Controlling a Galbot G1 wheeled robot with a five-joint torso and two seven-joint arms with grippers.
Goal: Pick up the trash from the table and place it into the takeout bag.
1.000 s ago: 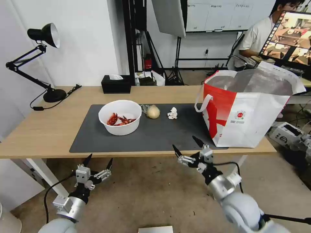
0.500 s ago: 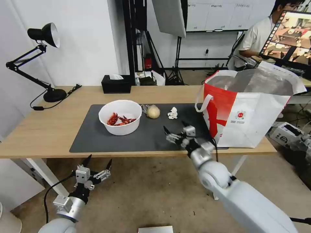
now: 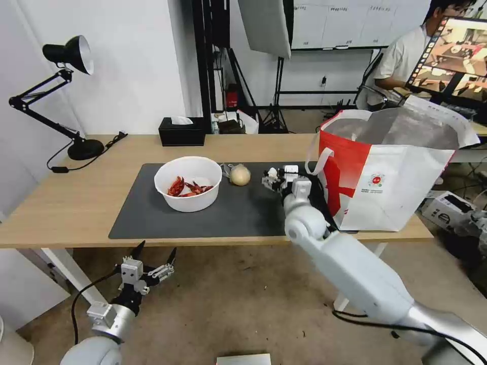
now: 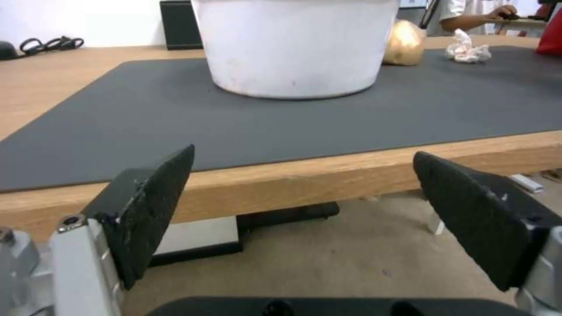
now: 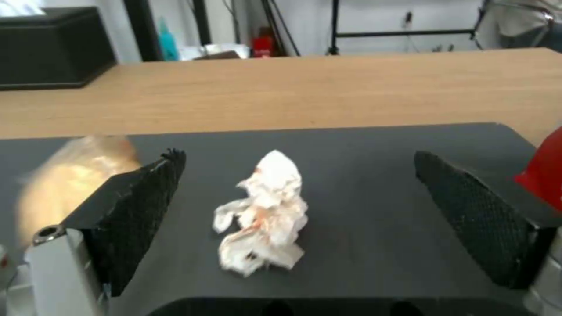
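While lined up on the crumpled tissue point(image 5: 264, 210), right gripper point(image 3: 280, 178) low over the dark mat point(image 3: 203, 218), beside the takeout bag point(image 3: 385, 172).

Fingers point(image 5: 138, 215) spread wide, flanking the tissue without touching, probably so as to close from both sides; tissue lying on the mat near the wrapped beige ball point(image 3: 240, 175) and bowl of shells point(image 3: 188, 183). Left gripper point(image 3: 150, 261) parked below the table point(image 3: 76, 203) edge, fingers splayed, empty.

Studio lab, whiteboard point(image 3: 335, 23), light stands point(image 3: 278, 91)
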